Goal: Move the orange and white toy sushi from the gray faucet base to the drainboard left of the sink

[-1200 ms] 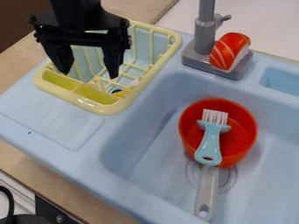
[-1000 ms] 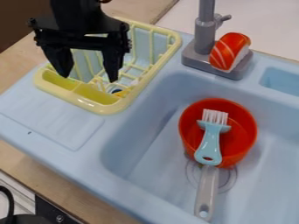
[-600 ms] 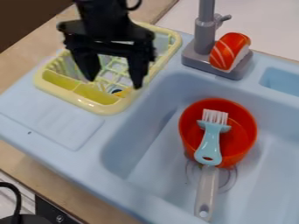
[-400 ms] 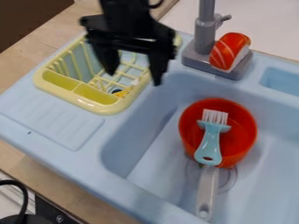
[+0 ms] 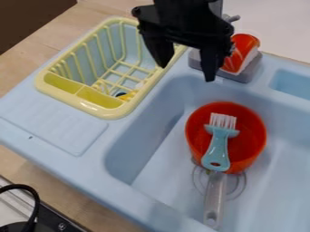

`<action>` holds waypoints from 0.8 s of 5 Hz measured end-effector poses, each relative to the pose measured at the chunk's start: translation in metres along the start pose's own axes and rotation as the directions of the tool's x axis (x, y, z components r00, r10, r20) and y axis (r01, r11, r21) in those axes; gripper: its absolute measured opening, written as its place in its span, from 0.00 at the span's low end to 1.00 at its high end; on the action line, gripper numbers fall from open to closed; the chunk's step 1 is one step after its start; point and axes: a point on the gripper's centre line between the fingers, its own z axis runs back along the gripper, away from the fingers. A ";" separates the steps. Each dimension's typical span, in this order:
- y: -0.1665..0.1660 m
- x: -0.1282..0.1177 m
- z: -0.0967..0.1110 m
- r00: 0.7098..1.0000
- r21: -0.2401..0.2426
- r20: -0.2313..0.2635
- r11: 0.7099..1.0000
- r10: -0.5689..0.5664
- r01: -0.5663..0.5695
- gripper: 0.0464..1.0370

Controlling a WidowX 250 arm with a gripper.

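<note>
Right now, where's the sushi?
Camera view, upper right: the sushi sits on the tap's grey base, just right of the gripper, partly behind its jaws.

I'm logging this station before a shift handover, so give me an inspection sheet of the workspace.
Surface: light-blue sink unit, its basin at the right.
Job's things: nearest the gripper, a yellow-rimmed dish rack at its left in the picture, and a toy sushi piece at its right, by the grey faucet.
Clutter: red pot in the basin, a blue brush lying in it, bristles up; small yellow item in the rack.
Gripper: open, nothing held, above the basin's upper edge.
Cables: black cable curving at lower left.
Surroundings: wooden counter around the unit.
</note>
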 end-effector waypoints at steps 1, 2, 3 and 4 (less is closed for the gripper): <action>-0.012 0.013 -0.002 0.999 0.001 0.024 0.999 -0.044 0.044 0.96; -0.015 0.025 -0.005 0.998 -0.005 0.035 0.998 -0.061 0.061 0.96; -0.016 0.032 -0.006 0.996 0.003 0.057 0.997 -0.075 0.075 0.96; -0.019 0.035 -0.009 0.995 0.062 0.078 0.997 -0.055 0.051 0.96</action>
